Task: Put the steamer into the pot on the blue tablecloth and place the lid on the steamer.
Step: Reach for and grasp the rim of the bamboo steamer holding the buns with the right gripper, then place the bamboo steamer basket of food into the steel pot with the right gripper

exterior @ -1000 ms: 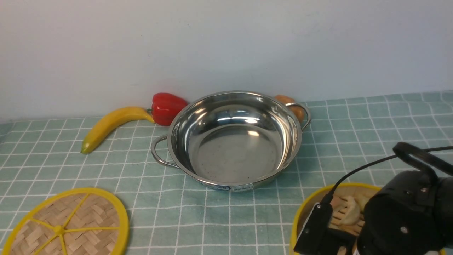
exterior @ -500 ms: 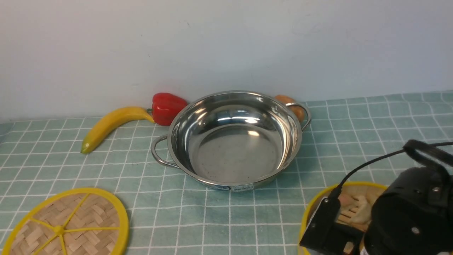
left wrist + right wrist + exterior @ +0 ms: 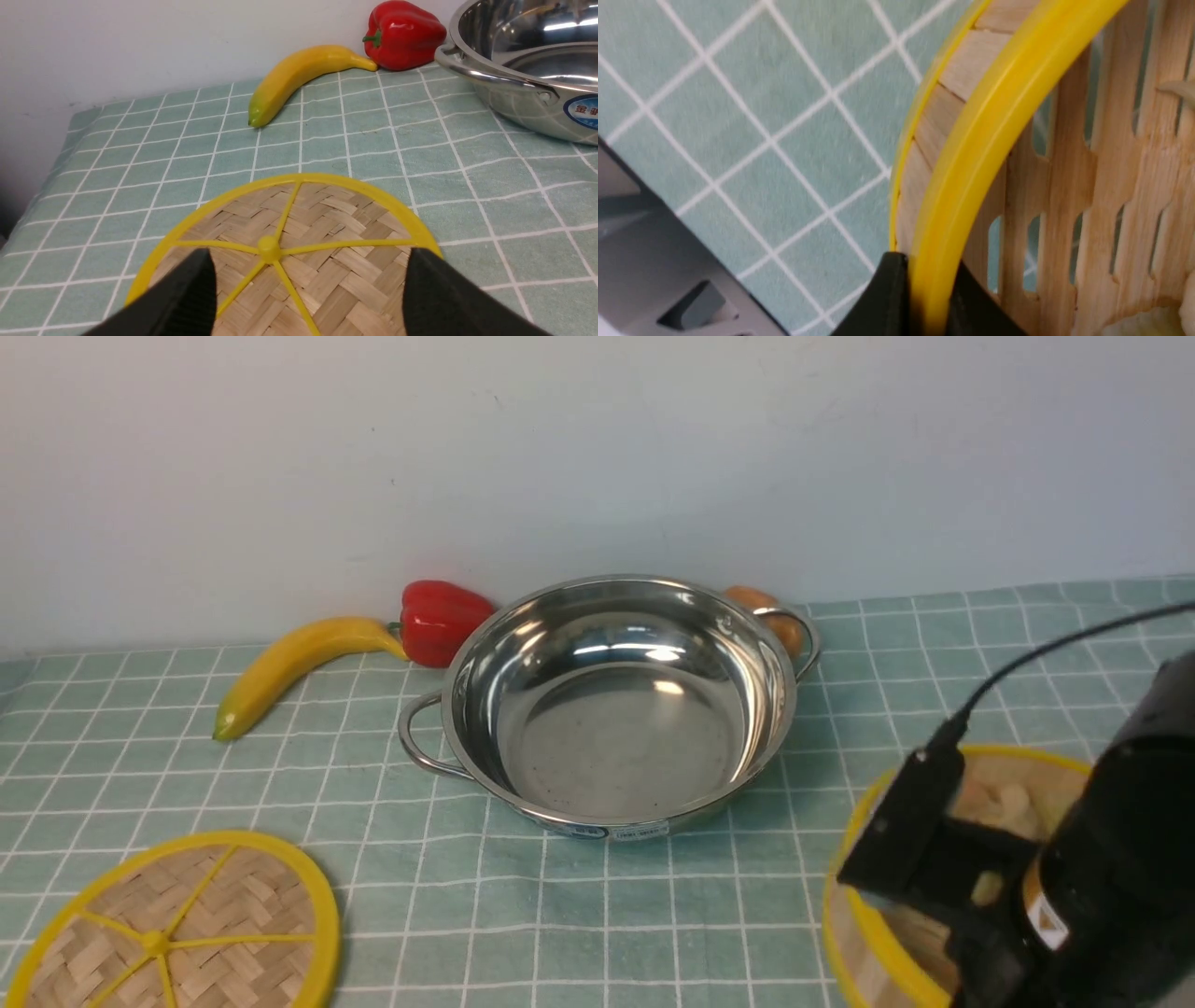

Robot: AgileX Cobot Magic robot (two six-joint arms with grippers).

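Front view: steamer [image 3: 1018,793], clamped at rim by right gripper [image 3: 927,284], is newly raised, tilted; pot [image 3: 616,737] transfer judged begun; left gripper [image 3: 308,266] wide.

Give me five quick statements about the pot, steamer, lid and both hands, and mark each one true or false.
1. The pot is empty. True.
2. The lid sits on the steamer. False: it lies on the blue tablecloth, apart from the steamer.
3. The right hand pinches the steamer's yellow rim. True.
4. The left hand is shut on the lid. False: it is open, over the lid.
5. The banana lies in the pot. False: it lies on the blue tablecloth beside the red pepper.
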